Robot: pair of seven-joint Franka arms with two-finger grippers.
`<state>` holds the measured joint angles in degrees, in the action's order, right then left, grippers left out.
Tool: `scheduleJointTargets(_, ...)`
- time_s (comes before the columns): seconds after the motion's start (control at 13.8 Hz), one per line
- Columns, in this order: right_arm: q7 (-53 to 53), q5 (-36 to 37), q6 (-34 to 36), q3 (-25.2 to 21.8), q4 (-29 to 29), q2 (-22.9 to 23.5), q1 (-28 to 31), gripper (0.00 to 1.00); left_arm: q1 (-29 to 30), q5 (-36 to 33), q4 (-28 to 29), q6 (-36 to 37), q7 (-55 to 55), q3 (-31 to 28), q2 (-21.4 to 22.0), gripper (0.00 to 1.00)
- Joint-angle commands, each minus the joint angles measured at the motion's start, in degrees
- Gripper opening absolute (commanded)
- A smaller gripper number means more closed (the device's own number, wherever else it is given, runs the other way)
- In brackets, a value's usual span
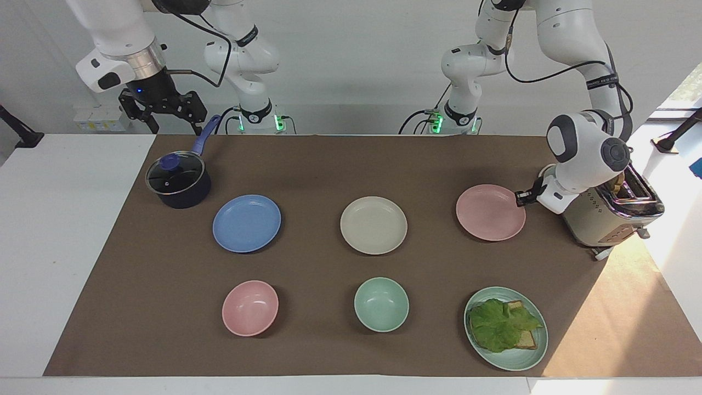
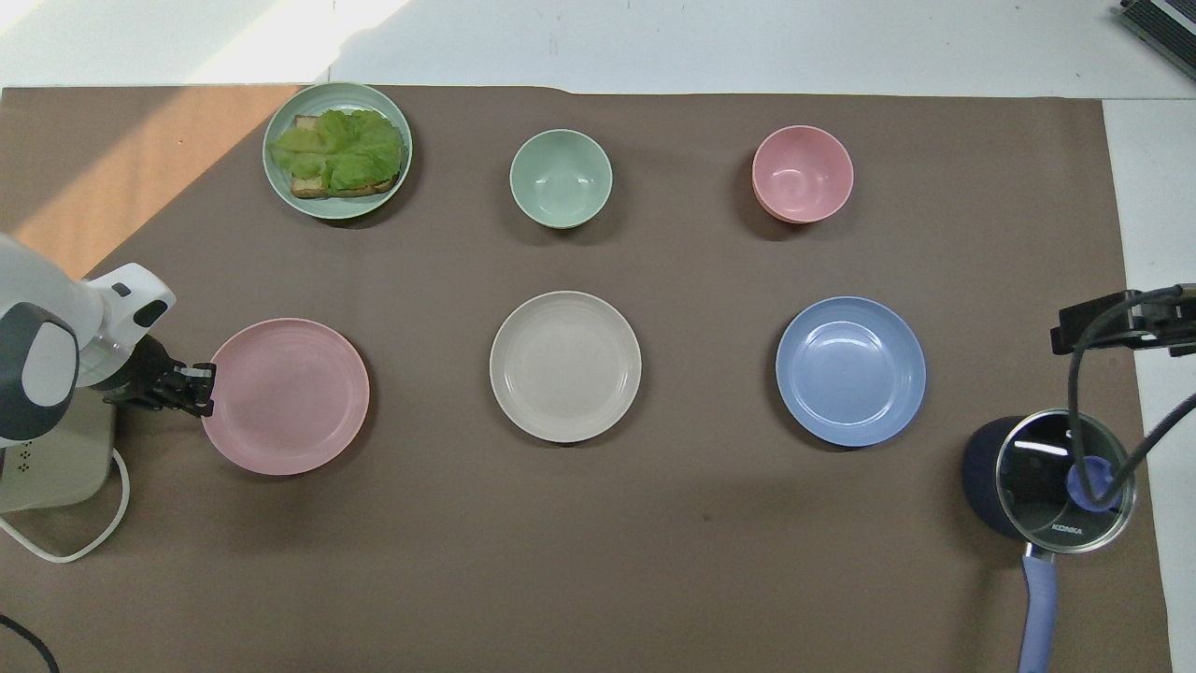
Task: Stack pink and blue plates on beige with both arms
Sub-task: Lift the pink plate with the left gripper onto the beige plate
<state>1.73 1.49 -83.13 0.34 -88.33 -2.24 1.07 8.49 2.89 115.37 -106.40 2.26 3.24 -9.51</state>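
Looking across the brown-covered surface (image 1: 329,164), we saw the left end effector (image 1: 519,197) pinched shut on the rim of the shallow pale pink plate (image 1: 490,213), at the edge beside the beige metal toaster (image 1: 609,216). That plate sat toward the left arm's end, the round cream-beige plate (image 1: 373,225) mid-surface, the medium blue plate (image 1: 247,223) toward the right arm's end. The right end effector (image 1: 163,118) waited with fingers apart high up near the dark lidded saucepan
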Motion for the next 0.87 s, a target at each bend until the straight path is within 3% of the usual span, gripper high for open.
scheduleJointTargets(0.0,0.7,-1.1,-1.0,-0.3,-1.6,-1.3,0.2,1.00,-0.3,2.8,-5.3,6.5,0.2,-0.2,0.0,0.00)
scheduleJointTargets(0.36,0.9,-1.1,-1.3,-0.3,-1.7,-1.3,0.2,1.00,-2.9,8.4,-11.5,14.3,-4.9,0.0,0.5,0.00)
scheduleJointTargets(0.58,0.8,-1.1,-1.4,-0.3,-1.7,-1.4,0.2,1.00,-10.2,10.2,-12.1,13.1,-17.1,0.2,0.7,0.00)
scheduleJointTargets(0.79,0.8,-1.1,-1.5,-0.3,-1.8,-1.3,0.2,1.00,-18.1,11.4,-11.3,6.3,-28.1,0.2,0.8,0.00)
